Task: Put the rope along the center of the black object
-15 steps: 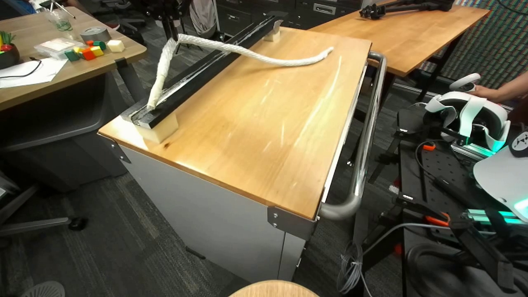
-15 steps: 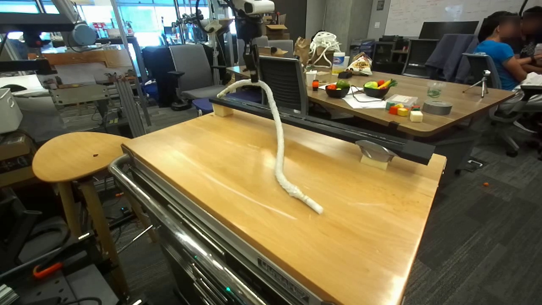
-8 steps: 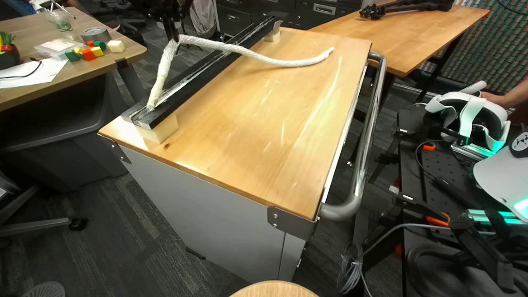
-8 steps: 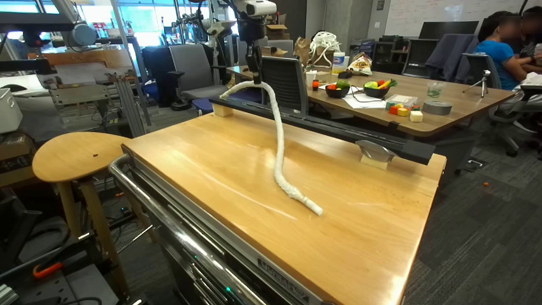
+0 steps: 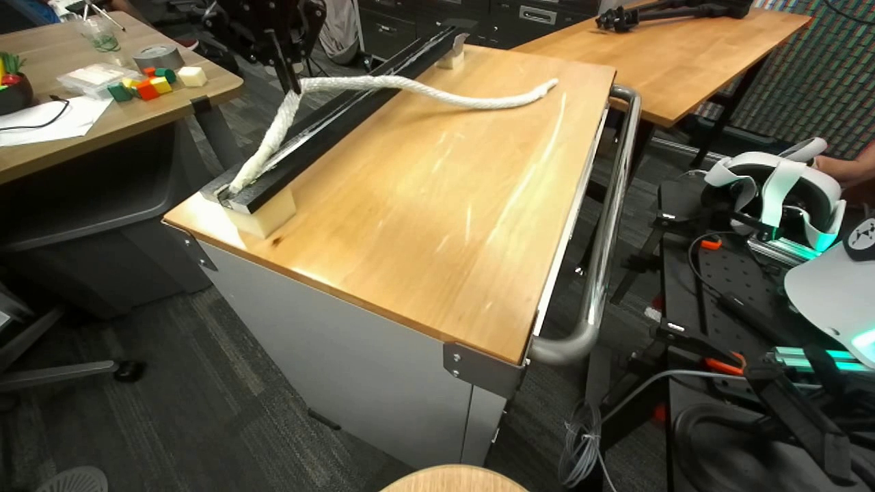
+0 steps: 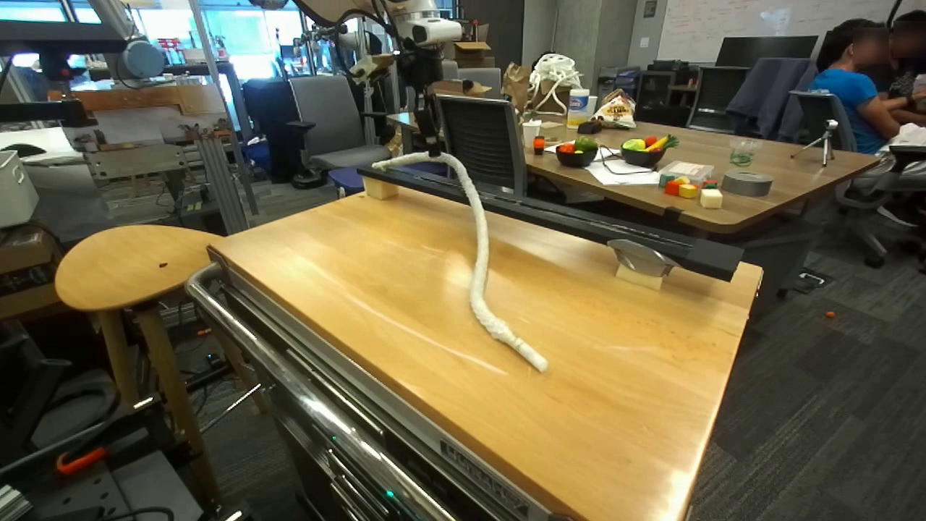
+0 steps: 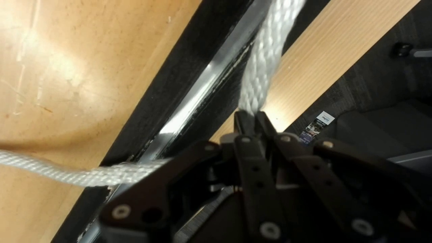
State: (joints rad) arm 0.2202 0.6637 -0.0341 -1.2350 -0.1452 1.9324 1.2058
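White braided rope (image 6: 482, 231), clamped in tool (image 7: 251, 118), arches over black rail (image 6: 561, 217). One end lies on wooden surface (image 6: 405, 286).

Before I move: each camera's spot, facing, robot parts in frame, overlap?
An exterior view: above an end of the tabletop, looking down toward the far end; gripper at top.
An exterior view: above the metal handle side, looking across to the black rail; arm and gripper at top.
Wrist view: on the wrist, looking down past the gripper, shut on the rope, at black rail and tabletop.
Both exterior views share rope, black rail, gripper, tabletop.
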